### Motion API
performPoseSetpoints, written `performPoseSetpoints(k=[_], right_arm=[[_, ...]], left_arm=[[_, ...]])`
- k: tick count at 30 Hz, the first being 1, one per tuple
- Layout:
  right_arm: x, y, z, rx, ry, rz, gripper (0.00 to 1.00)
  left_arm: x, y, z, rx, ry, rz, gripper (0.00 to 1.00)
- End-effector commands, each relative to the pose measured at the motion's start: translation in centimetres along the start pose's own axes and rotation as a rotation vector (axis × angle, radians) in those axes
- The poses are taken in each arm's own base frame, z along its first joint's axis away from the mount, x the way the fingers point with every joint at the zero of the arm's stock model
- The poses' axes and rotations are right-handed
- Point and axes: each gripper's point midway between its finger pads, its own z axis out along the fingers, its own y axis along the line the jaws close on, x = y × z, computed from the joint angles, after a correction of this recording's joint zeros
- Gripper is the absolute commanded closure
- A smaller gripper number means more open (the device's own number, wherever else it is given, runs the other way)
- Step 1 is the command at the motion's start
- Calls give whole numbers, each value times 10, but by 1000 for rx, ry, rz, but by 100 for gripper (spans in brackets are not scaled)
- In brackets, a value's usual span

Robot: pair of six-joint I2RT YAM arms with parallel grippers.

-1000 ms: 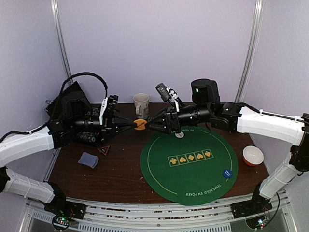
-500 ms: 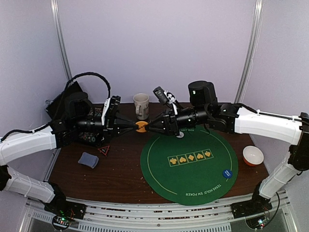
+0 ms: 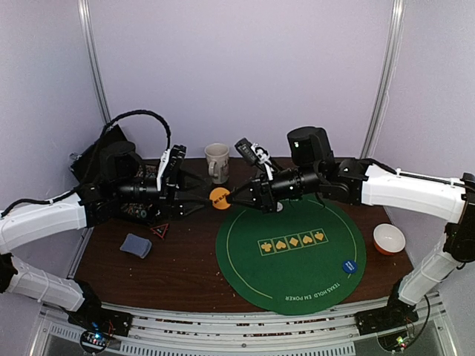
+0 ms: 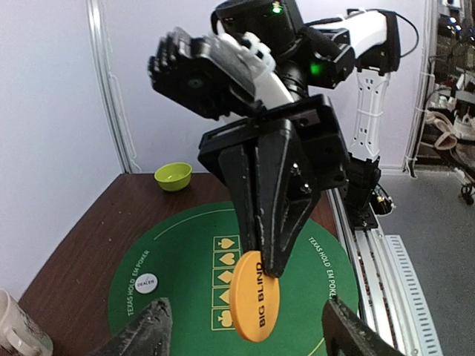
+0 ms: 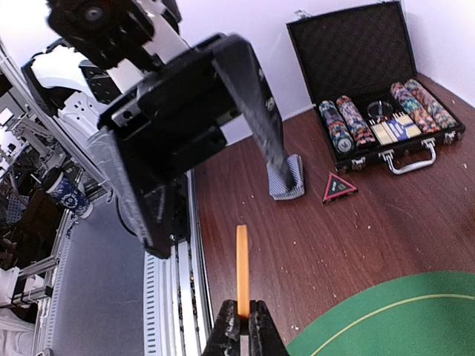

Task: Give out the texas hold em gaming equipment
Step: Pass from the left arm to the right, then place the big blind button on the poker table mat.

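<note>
1. Brown counter (image 3: pixel 185 278) w/ a round green mat (image 3: pixel 252 271) on it, plain purple walls behind. Both arms meet up in the air, over the far left rim of the mat.
2. The orange disc (image 3: pixel 219 197) (says BIG BLIND) is up in the air between the 2 grippers, not lying on the counter.
3. The right gripper (image 3: pixel 230 198) is clamped tight on the disc's rim. Only a small bit of the disc is in the pinch; the rest sticks out past the tips.
4. The left gripper (image 3: pixel 199 199) is wide open, 1 finger on each side of the disc, not touching it.
5. Only the right arm holds the disc, so I think the job is: carry it to a player's spot on the mat & lay it down.
6. Left arm should back straight out first, so its fingers don't bump the disc.
7. Go slow, no jerks, b/c the pinch is small & the disc could slip or twist.
8. Tip the disc flat & get low before opening. Dropped on its edge it would prob. roll off.
9. Pick a bare bit near the mat's rim, well apart from the blue disc (image 3: pixel 349 265) & the white dealer disc (image 4: pixel 146 282).
10. Mind the mug (image 3: pixel 217 161) just behind the grippers when turning.
</note>
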Motion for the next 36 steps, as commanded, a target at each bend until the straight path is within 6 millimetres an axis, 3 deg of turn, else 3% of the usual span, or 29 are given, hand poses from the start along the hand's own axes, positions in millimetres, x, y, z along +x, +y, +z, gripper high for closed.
performPoseSetpoints(k=[1,9,16,20,26,31,36], right_arm=[[40,-15,-17,84,143,131,100],[178,-15,-29,79,479,468,100],[256,-31,-19,81,648,694,100],[275,-36,-15,65,694,747,100],[286,-52,-15,82,706,779,100],[302,-62,-25,174,790,769,77],[290,-75,-34,288,801,721,73]], left_arm=[[1,23,-3,-137,24,43,21],[31,86,-21,-492,195,37,12],[56,100,-23,-550,274,-2,11],[61,101,-25,-564,290,2,10],[68,104,-26,-574,310,3,10],[68,106,-27,-577,316,3,10],[73,105,-25,-563,324,1,10]])
